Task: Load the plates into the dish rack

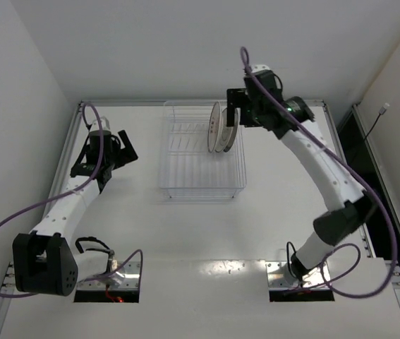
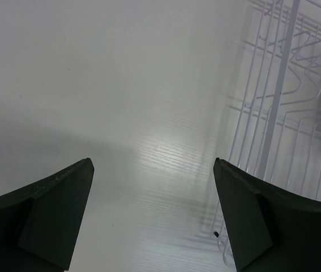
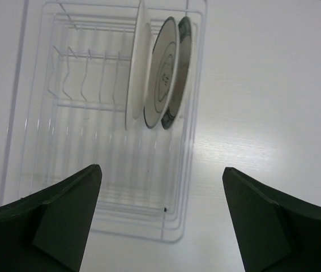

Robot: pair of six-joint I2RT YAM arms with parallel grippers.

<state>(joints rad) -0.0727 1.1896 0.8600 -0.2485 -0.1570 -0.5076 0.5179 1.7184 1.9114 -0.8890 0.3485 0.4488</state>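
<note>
Top view: three plates stand on edge, faces turned left and right, in the far right corner of the dish rack. The right gripper hangs just beyond them, and the left gripper is well left of the rack.

Left wrist: jaws wide and empty, rack to their right.

Right wrist: jaws wide and empty, plates ahead inside the rack. Loading looks complete.

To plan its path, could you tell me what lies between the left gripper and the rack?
Only bare table, between left gripper and rack, in the top view.
</note>
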